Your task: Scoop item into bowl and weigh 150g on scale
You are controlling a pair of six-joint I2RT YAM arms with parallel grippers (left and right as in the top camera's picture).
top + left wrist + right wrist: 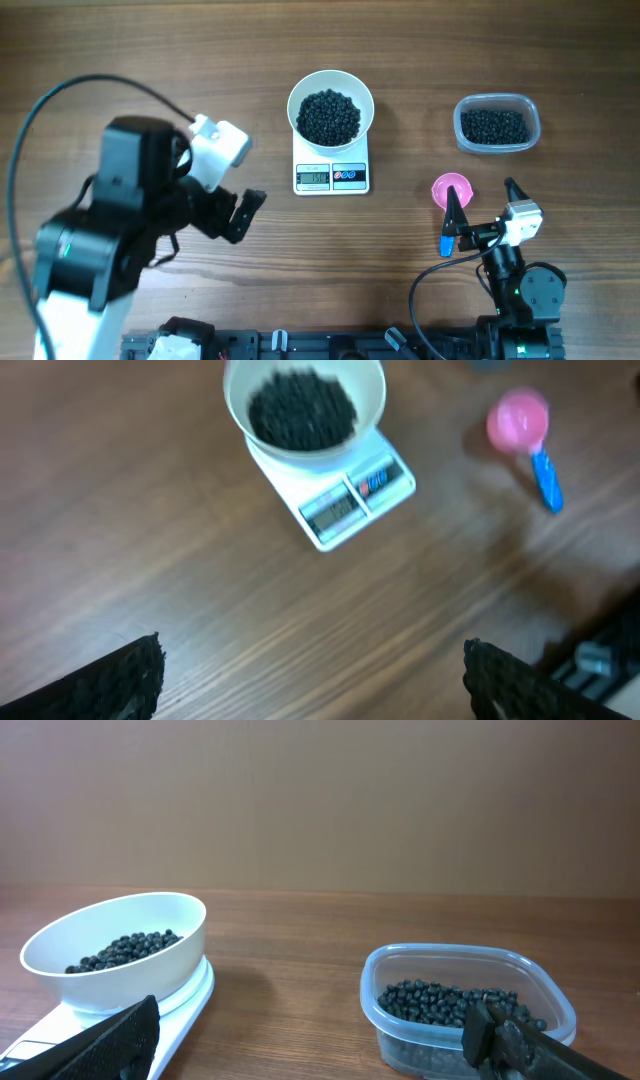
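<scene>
Bowl (297,93) of black beads (330,116) sat on scale (331,178); pink scoop (450,189) lay right of scale. Left end effector (315,685) and right end effector (484,200) were both spread, empty.

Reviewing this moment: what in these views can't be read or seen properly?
Scale readout: too small overhead, blurred in the left wrist view.
Scoop handle: overhead, partly under a right gripper finger.
Tub front corner: right wrist view, behind a finger, cut by the bottom edge.
</scene>
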